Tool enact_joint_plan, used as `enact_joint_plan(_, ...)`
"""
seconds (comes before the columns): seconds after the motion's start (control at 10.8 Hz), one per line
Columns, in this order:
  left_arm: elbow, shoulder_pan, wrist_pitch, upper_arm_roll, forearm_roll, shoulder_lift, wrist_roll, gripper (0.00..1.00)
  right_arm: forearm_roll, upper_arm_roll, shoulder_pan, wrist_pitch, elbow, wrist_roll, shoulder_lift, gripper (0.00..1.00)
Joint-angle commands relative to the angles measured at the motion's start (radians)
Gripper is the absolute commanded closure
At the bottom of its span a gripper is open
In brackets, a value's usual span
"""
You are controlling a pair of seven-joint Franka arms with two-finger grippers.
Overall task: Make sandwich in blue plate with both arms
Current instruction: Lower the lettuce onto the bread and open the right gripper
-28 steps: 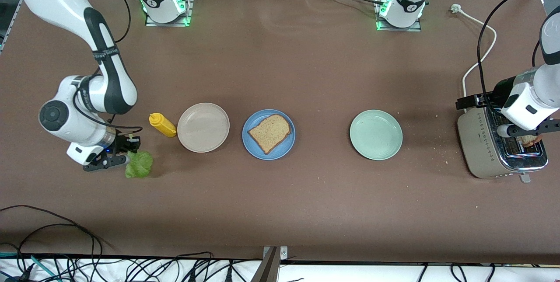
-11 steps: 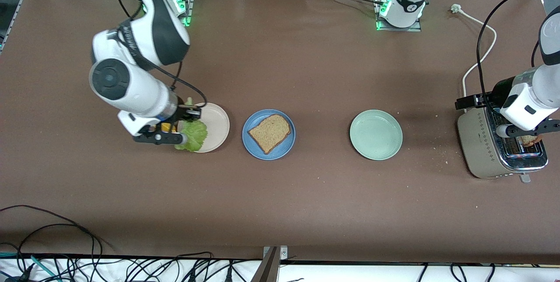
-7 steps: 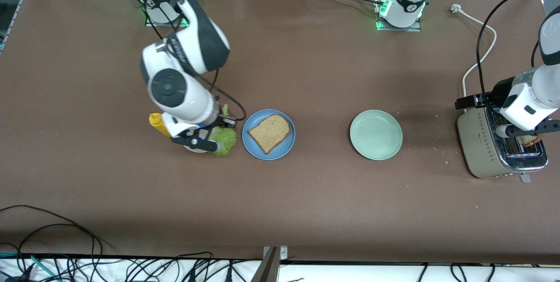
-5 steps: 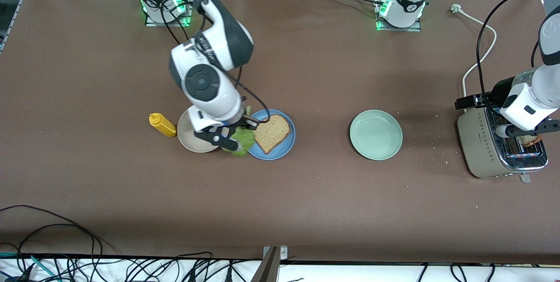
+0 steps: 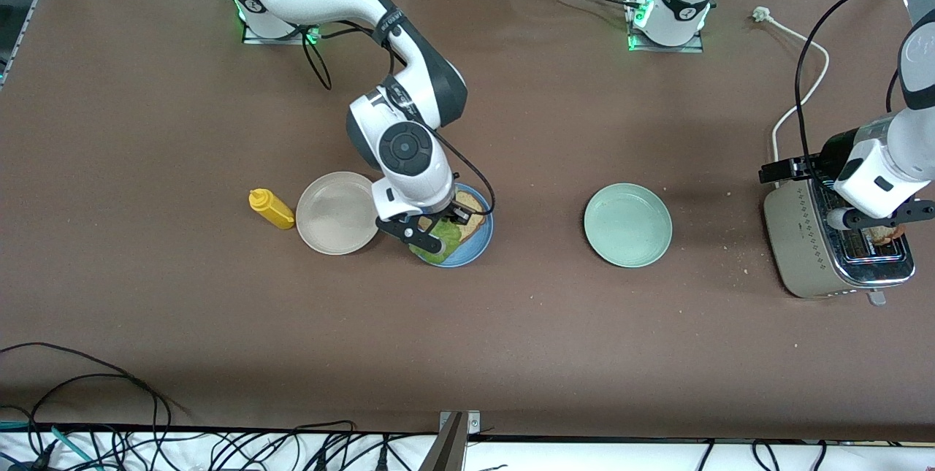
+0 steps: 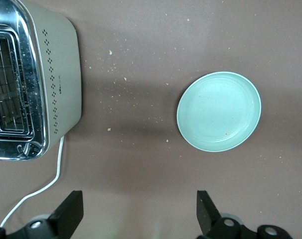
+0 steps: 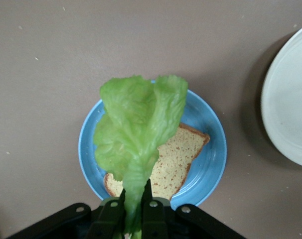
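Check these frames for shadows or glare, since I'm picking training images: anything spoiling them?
Right wrist view: the beige plate casts a soft shadow; the lettuce leaf is evenly lit. Left wrist view: the toaster's chrome top glints mildly. Front view: only faint sheen on the table.

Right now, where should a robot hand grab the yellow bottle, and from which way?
Probably around the yellow bottle's body, coming straight down from above. It lies tilted on the table, its cap end pointing away from the beige plate beside it, so fingers fit best across its narrow width, clear of the plate's rim.
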State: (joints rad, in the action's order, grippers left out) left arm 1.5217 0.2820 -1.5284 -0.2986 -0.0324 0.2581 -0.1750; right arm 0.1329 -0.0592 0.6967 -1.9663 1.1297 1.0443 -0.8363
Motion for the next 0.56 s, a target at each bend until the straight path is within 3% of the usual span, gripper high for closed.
enact_joint_plan(0.0, 0.0, 0.002, 0.002, -0.005, -0.027, -0.003, 0.017, 0.0, -0.004, -0.013, 0.012, 0.004, -0.051, 0.014, -0.062, 1.0)
enact_joint_plan(0.46, 0.0, 0.002, 0.002, -0.005, -0.027, -0.002, 0.017, 0.01, -0.018, -0.013, 0.026, -0.075, -0.05, 0.019, -0.127, 1.0)
